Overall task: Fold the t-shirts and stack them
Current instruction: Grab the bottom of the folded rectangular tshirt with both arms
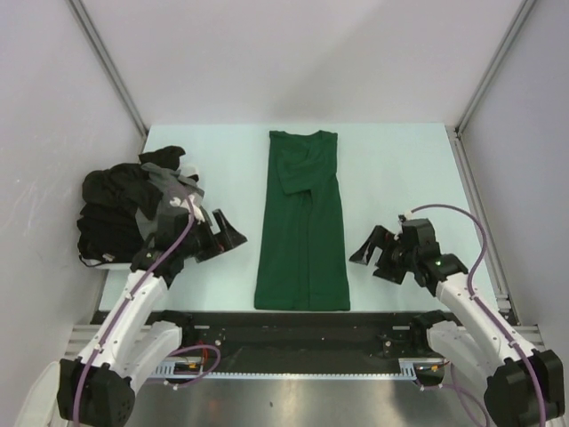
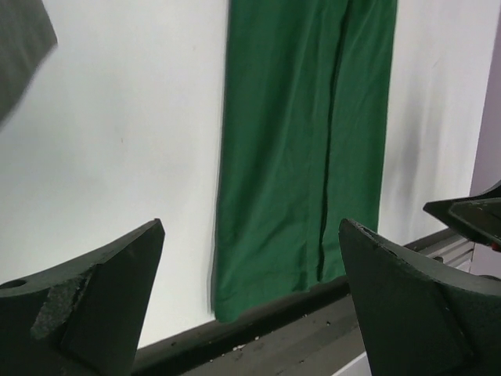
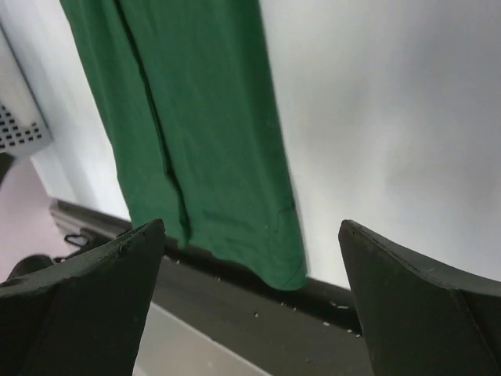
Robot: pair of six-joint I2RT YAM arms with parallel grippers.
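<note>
At bench (image 1: 400,169) centre, the green t-shirt (image 1: 302,222) lies folded in a narrow strip, with left gripper (image 1: 227,233) and right gripper (image 1: 372,256) flanking it, both released, so the crosswise fold likely follows, grasping the near hem.

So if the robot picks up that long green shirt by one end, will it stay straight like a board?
Probably not. The green shirt lies flat with soft creased folds, so it would likely droop and unfold. It looks thin, so probably light. Pushed across the table, it would likely bunch up, not slide.
</note>
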